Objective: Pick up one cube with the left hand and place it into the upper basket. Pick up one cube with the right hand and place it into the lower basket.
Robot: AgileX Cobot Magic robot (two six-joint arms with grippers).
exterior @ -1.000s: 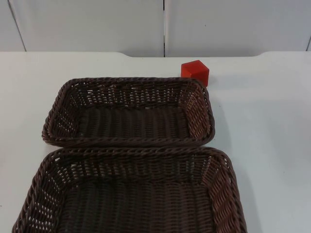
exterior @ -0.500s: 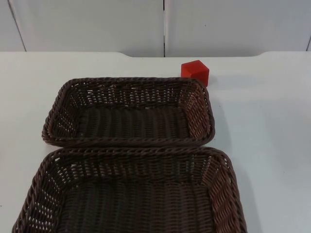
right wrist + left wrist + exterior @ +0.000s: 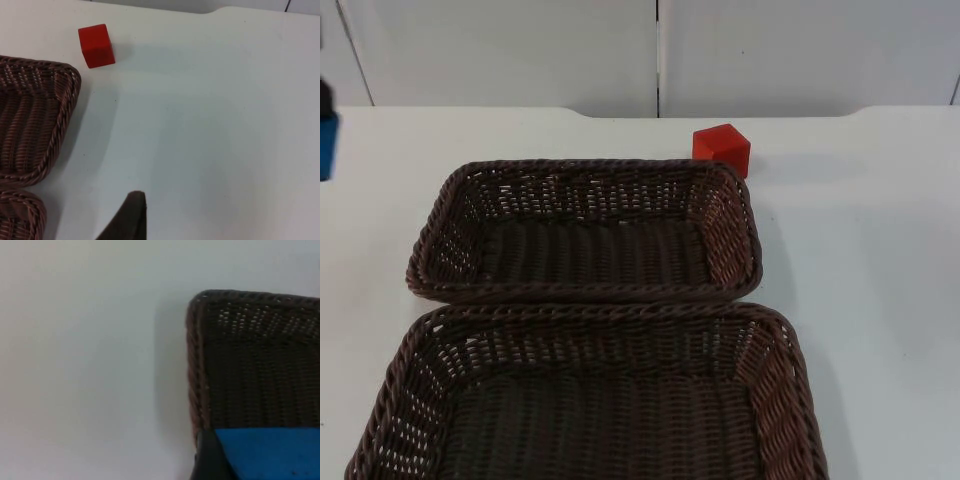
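At the table's far left edge my left gripper (image 3: 325, 110) is shut on a blue cube (image 3: 326, 148), left of the upper basket (image 3: 585, 293) and apart from it. The left wrist view has the blue cube (image 3: 270, 452) against a black finger (image 3: 206, 460), with the upper basket's end rim (image 3: 192, 365) just beyond. A red cube (image 3: 722, 149) rests on the table at the upper basket's far right corner. It is the same red cube (image 3: 96, 45) in the right wrist view, well ahead of my right gripper (image 3: 131, 220), which waits above bare table.
The lower basket (image 3: 590, 345) lies close against the near side of the upper one; both are brown wicker with nothing inside. The upper basket's corner (image 3: 60, 120) is in the right wrist view. Bare white table (image 3: 860, 280) stretches right of both baskets.
My left gripper has come into the top view at the left edge, carrying the blue cube. The red cube and both baskets have not moved.
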